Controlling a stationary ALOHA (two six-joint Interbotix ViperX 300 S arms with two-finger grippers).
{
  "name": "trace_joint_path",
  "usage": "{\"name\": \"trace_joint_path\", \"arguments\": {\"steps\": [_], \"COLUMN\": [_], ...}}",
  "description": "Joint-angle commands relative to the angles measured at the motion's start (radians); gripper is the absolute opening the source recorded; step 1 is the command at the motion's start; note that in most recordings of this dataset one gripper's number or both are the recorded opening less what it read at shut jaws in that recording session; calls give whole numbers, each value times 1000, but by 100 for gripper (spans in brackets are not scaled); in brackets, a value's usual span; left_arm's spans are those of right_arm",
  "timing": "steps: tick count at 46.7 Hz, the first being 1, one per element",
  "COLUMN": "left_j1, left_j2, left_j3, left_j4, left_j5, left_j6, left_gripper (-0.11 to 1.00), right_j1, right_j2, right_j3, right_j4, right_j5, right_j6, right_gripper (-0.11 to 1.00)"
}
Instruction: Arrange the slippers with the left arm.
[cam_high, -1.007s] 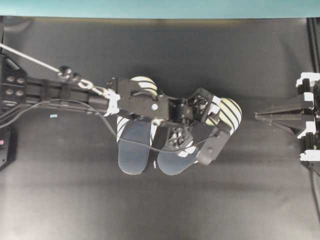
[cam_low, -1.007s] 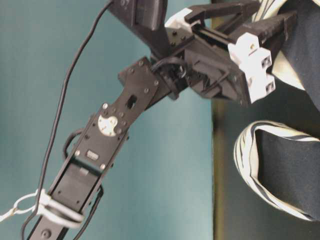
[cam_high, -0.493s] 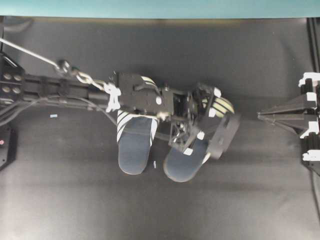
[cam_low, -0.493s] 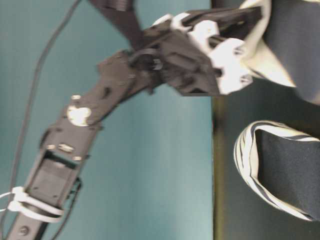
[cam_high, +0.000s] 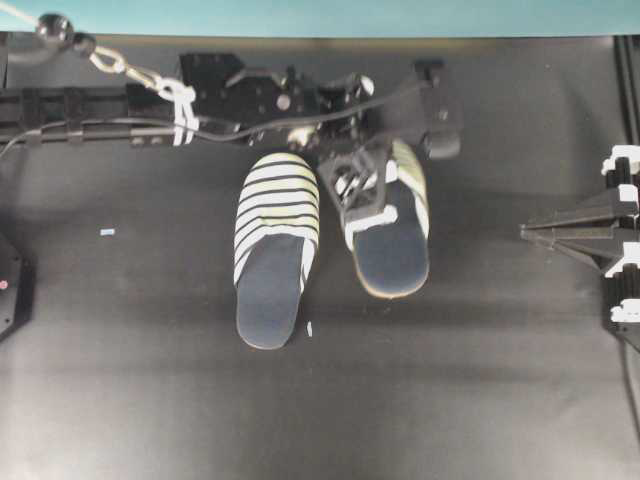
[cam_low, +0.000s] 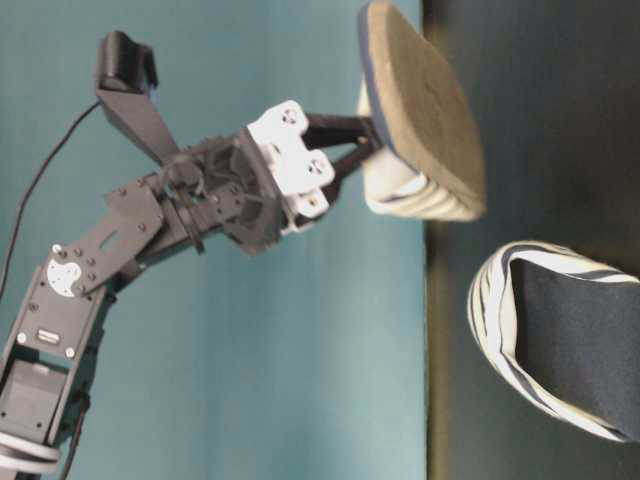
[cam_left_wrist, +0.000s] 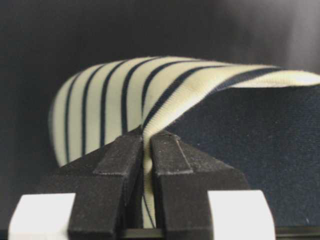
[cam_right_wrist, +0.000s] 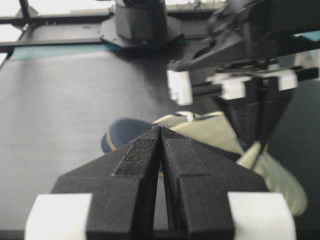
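Since a second ago the left arm (cam_high: 250, 100) has swung from across the middle of the mat to its 12 o'clock edge, and the slipper that lay skewed to the right has come up off the mat with it. The left gripper (cam_left_wrist: 146, 150) is clenched on the edge of that held slipper's (cam_high: 392, 235) striped toe cover; pinching the fabrics looks like the surest hold, since it leaves the sole hanging free, tan underside showing in the table-level view. The other slipper (cam_high: 272, 255) lies flat on the mat (cam_high: 150, 380) just at the held one's 9 o'clock, toe toward 12, heel toward 6, the likely mate to line up against. Little stands in the way: a small white fleck (cam_high: 309, 328) near its heel, and the right gripper (cam_right_wrist: 160, 150), shut and empty, parked well apart at 3 o'clock.
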Motion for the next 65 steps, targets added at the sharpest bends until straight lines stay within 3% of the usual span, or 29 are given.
{"name": "trace_joint_path", "arguments": {"steps": [1, 16, 34, 49, 57, 65], "left_j1": [-3, -6, -37, -37, -38, -37], "left_j2": [-37, -52, -17, -5, 3, 3], "left_j3": [29, 166, 179, 179, 178, 183], "left_j4": [3, 2, 3, 3, 2, 2], "left_j5": [-15, -167, -210, -207, -209, -207], "left_j6": [9, 117, 67, -46, -66, -71], "left_gripper": [1, 1, 1, 1, 2, 18], "right_j1": [2, 2, 2, 2, 2, 2], "right_j2": [3, 3, 5, 2, 2, 2], "right_j3": [-6, -5, 6, 5, 6, 6], "right_j4": [2, 2, 2, 2, 2, 2], "right_j5": [-9, -8, -11, -12, -14, -14], "right_j6": [11, 8, 11, 8, 8, 11], "right_gripper": [1, 1, 1, 1, 1, 1]}}
